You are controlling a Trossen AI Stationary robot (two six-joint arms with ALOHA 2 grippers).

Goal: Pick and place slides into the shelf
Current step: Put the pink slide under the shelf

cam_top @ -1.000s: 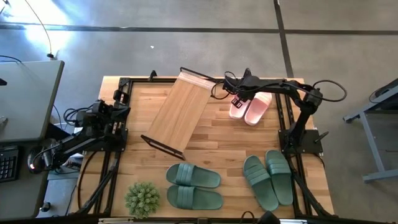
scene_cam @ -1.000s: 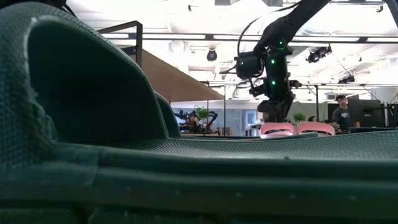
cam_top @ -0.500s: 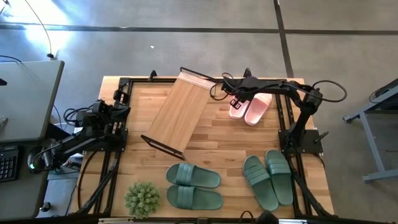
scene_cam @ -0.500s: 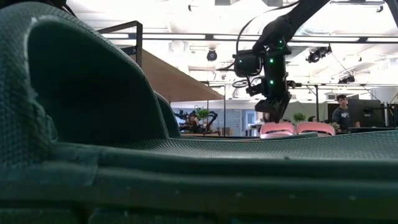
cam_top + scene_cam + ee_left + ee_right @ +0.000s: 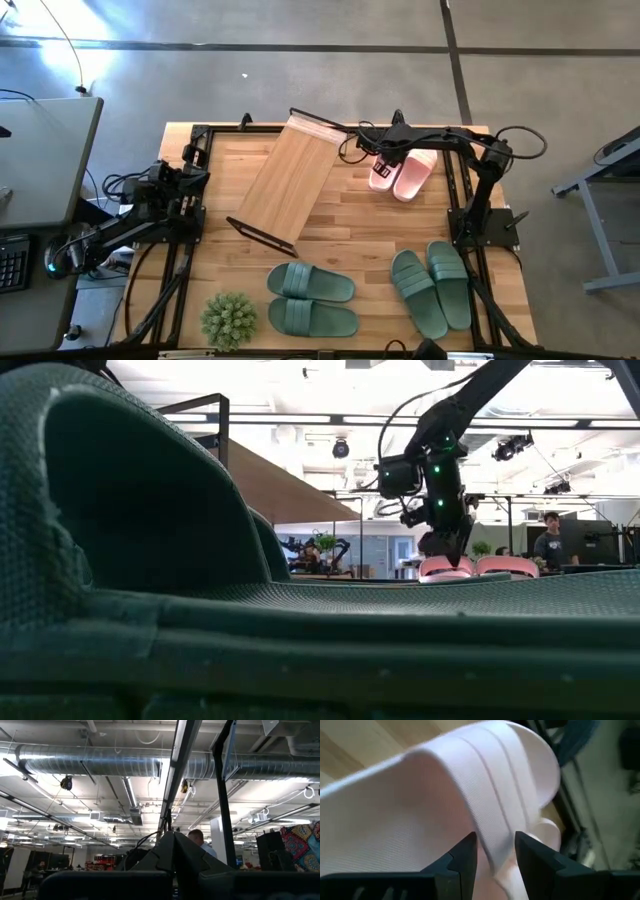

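The pink-and-white pair of slides (image 5: 405, 172) lies soles down at the table's far right. My right gripper (image 5: 381, 166) is low over the left one and open. In the right wrist view its fingers (image 5: 465, 860) stand on either side of a ridge of that slide's strap (image 5: 470, 795). The shelf (image 5: 290, 185) lies slantwise at the far middle of the table. Two sage-green pairs (image 5: 310, 300) (image 5: 432, 285) lie near the front edge. My left gripper (image 5: 190, 178) waits at the table's left edge, shut and pointing up at the ceiling (image 5: 172, 845). My right gripper comes at the left pink slide's strap (image 5: 492, 847) from above, slanting down, with one finger on each side of the strap's ridge. I cannot tell whether the fingers touch the strap. The slide lies flat on the table.
A spiky green plant ball (image 5: 229, 318) sits at the front left. One green slide (image 5: 150, 560) fills the low view's foreground. The black arm frames run along the table's left and right sides (image 5: 465, 215). A person (image 5: 547, 545) stands far off in the room.
My right gripper has sunk a little onto the left pink slide and tipped slightly; the gap between its fingers looks unchanged. The slides and the shelf have stayed in place.
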